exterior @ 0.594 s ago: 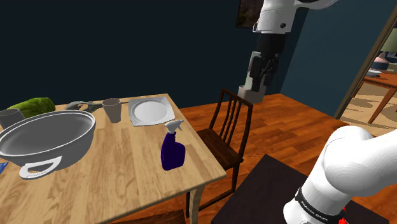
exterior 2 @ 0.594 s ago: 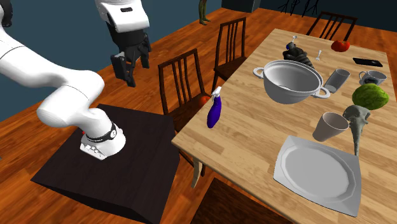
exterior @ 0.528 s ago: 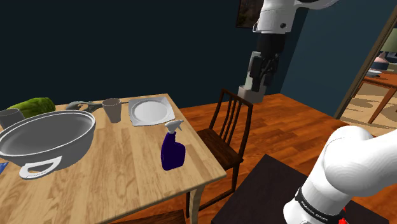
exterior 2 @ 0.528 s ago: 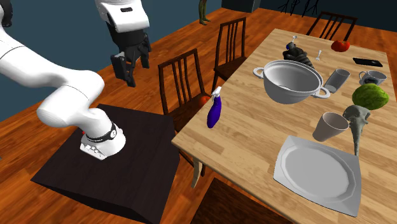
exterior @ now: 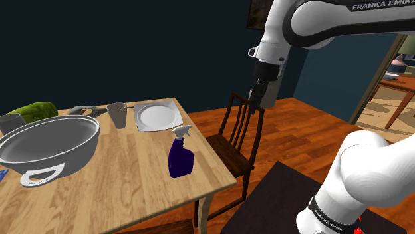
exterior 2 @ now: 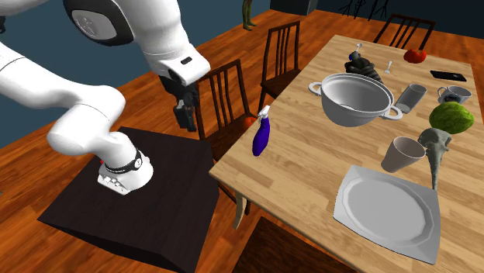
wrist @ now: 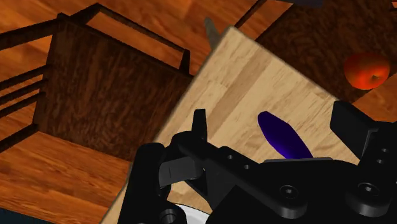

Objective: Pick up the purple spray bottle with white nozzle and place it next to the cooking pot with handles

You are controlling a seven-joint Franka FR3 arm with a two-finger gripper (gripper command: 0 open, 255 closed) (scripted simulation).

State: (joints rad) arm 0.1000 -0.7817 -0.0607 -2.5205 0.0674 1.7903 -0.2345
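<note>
Table (exterior: 126,166): a light wooden top is seen at the lower left of the shoulder view and on the right of the second exterior view (exterior 2: 310,167).
Spray bottle (exterior: 180,157): stood upright near the table's edge, purple with a pale nozzle, mid-frame in the shoulder view.
Pot (exterior: 73,154): a grey two-handled pot is set at the far left of that view, well apart from the spray bottle.
Cup (exterior: 117,114): placed upright between pot and plate.
Plate (exterior: 157,116): laid flat just beside the cup.
Green fruit (exterior 2: 451,118): seen at the right edge of the second exterior view.
Red fruit (exterior 2: 415,56): set in the upper right, near a flat black phone (exterior 2: 448,76).
</note>
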